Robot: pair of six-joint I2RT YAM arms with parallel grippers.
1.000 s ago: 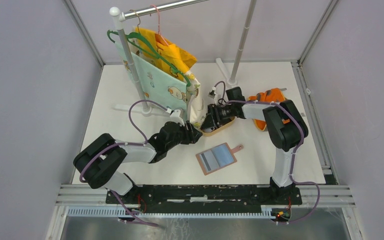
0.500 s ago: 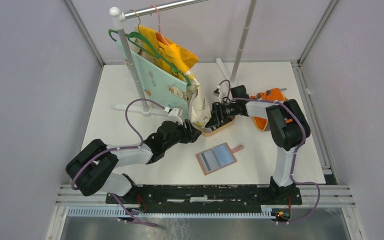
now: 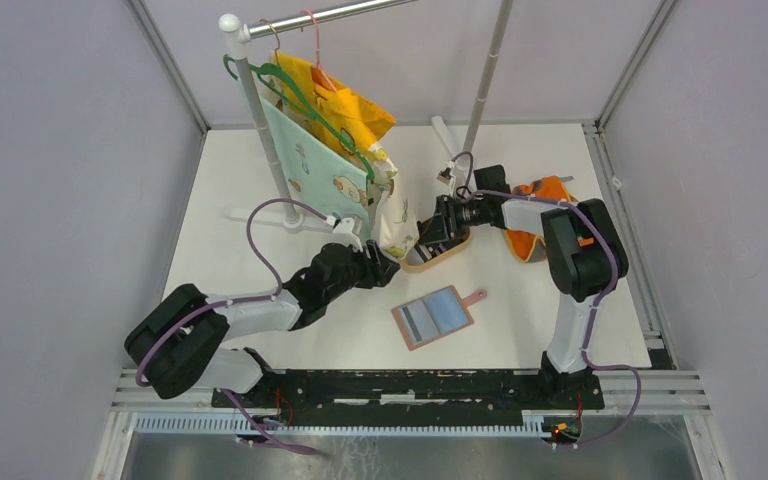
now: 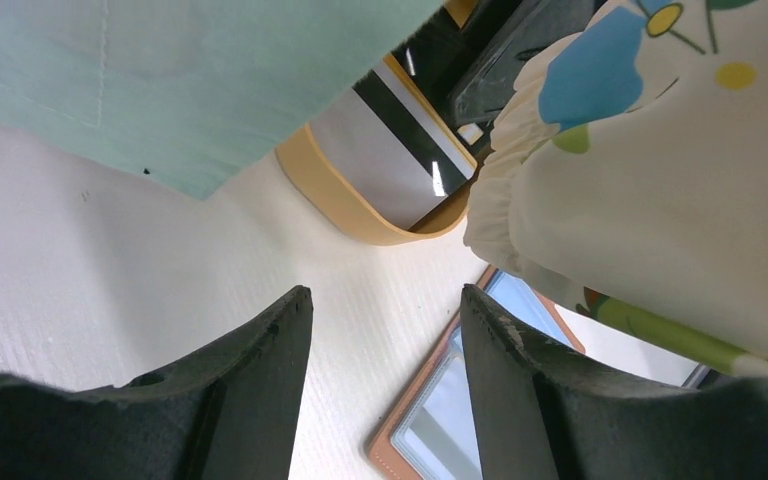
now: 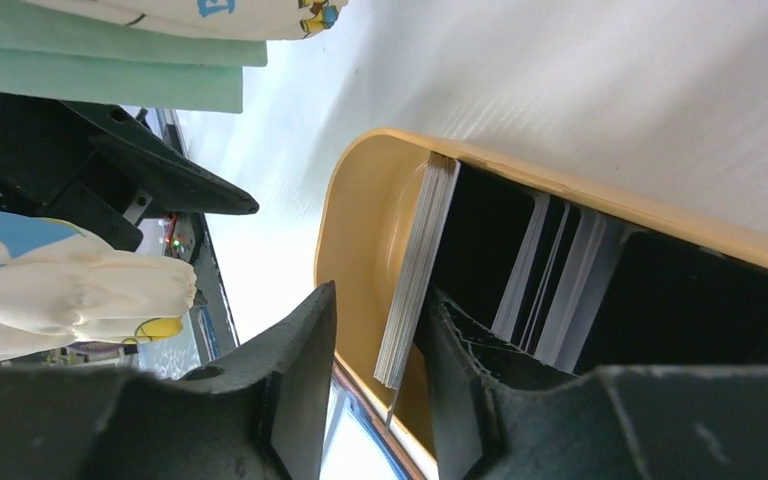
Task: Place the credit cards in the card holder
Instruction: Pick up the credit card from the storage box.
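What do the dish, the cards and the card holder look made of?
Dish: likely plastic, tan, smooth, soft sheen on its rim. Cards: thin stiff plastic, glossy; the stack shows crisp pale edges. Card holder: leather or imitation, matte reddish-brown border; grey-blue pockets' material unclear.

The left arm (image 3: 260, 310) swings out to the left of its base, folds at the elbow and sends its forearm forward and to the right, low over the counter (image 3: 220, 180). It ends in the left gripper (image 3: 390, 268), whose jaws stand well apart with nothing between them, fingers (image 4: 260, 370) angled down above the counter. The right arm (image 3: 575, 260) rises from its base, bends at the elbow and stretches leftward. The right gripper (image 5: 380, 297) is partly open, its fingers straddling the edge of a stack of credit cards (image 5: 415, 260). One finger is just clear of the stack.
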